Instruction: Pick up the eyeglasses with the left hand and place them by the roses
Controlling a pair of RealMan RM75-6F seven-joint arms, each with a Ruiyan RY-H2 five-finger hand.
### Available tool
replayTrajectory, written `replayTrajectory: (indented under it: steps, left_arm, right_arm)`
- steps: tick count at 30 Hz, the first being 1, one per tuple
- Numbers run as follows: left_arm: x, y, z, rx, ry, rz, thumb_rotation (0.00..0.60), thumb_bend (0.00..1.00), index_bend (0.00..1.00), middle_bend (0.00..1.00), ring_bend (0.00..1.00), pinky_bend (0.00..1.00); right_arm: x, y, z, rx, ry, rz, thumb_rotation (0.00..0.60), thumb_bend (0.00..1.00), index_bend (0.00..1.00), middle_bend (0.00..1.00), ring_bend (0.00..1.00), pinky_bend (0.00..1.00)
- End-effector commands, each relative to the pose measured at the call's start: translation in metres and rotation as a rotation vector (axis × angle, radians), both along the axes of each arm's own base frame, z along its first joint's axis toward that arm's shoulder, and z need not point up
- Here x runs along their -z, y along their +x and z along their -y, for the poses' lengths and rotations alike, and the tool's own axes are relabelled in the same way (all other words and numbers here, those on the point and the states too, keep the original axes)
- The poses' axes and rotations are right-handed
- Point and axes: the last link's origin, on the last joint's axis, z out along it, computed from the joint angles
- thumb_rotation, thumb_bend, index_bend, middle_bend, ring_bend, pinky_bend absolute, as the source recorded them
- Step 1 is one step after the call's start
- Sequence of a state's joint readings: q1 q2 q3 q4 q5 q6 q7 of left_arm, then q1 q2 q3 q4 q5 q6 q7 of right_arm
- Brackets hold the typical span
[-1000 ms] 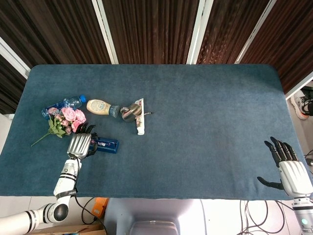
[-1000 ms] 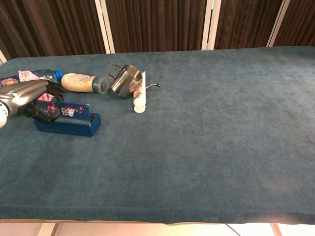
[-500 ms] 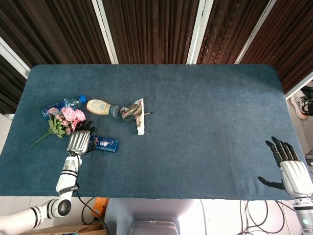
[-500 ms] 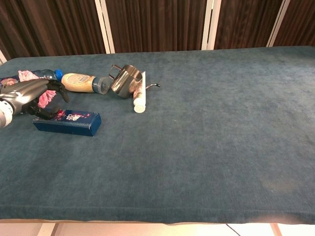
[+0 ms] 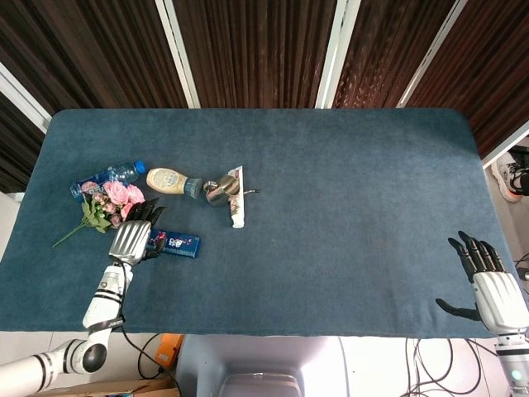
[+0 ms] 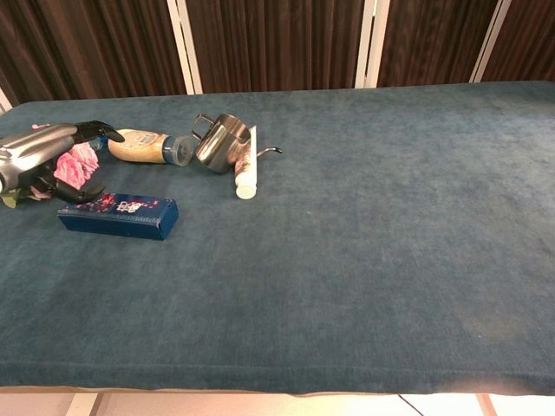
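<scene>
1. The left hand (image 5: pixel 131 240) hangs over the surface (image 5: pixel 331 207) near its left edge, fingers (image 6: pixel 102 130) apart and holding nothing; in the chest view (image 6: pixel 35 156) it is lifted just above the blue box.
2. The blue box (image 5: pixel 175 244) lies flat just right of that hand, long side roughly along the near edge; whether it holds the eyeglasses cannot be told, and no bare eyeglasses show.
3. The roses (image 5: pixel 116 200) lie just beyond the left hand, pink blooms toward the middle of the surface, green stems pointing to the left edge.
4. Beyond the roses lie a clear water bottle (image 5: pixel 107 177) and a cream sauce bottle (image 5: pixel 172 180), both on their sides.
5. Right of the sauce bottle sit a tipped metal cup (image 5: pixel 220 188) and a white tube (image 5: pixel 237 198), touching or nearly so.
6. The right hand (image 5: pixel 489 285) hovers over the near right corner, fingers spread and empty.
</scene>
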State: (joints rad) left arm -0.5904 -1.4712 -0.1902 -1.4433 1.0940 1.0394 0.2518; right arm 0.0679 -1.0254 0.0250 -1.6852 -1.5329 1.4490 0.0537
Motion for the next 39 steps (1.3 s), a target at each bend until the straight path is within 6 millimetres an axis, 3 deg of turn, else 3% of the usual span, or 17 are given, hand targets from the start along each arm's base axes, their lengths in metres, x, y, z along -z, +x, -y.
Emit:
replayTrajectory:
  steps: [1,14,22,31,33,37,39]
  left_arm:
    - [-0.006,-0.005,0.010,0.017,-0.074,-0.102,0.600,0.39,0.08,0.00,0.00,0.00]
    - [0.021,-0.011,0.002,-0.010,-0.116,-0.162,0.600,0.39,0.09,0.00,0.00,0.00]
    - [0.028,-0.015,-0.005,-0.020,-0.111,-0.172,0.600,0.40,0.35,0.00,0.00,0.00]
    - [0.029,-0.017,-0.008,-0.037,-0.098,-0.164,0.600,0.40,0.47,0.00,0.00,0.00]
    - [0.028,-0.017,-0.007,-0.036,-0.102,-0.158,0.600,0.40,0.40,0.00,0.00,0.00]
    - [0.023,-0.014,-0.004,-0.025,-0.095,-0.127,0.600,0.39,0.04,0.00,0.00,0.00]
    - [0.018,-0.013,-0.001,-0.012,-0.086,-0.114,0.600,0.39,0.00,0.00,0.00,0.00]
  right_arm:
    - [0.001,0.000,0.000,-0.001,0.003,-0.002,0.600,0.15,0.00,0.00,0.00,0.00]
    - [0.000,0.000,-0.001,0.000,0.009,0.003,0.600,0.15,0.00,0.00,0.00,0.00]
    - [-0.002,-0.001,-0.001,0.004,0.002,0.009,0.600,0.15,0.00,0.00,0.00,0.00]
    - [-0.002,-0.001,-0.001,0.002,0.005,0.011,0.600,0.15,0.00,0.00,0.00,0.00]
    - [-0.002,-0.001,-0.001,0.002,0.006,0.010,0.600,0.15,0.00,0.00,0.00,0.00]
    - [-0.002,-0.001,-0.001,0.003,0.006,0.008,0.600,0.15,0.00,0.00,0.00,0.00]
    - [-0.002,-0.001,-0.001,0.003,0.006,0.005,0.600,0.15,0.00,0.00,0.00,0.00]
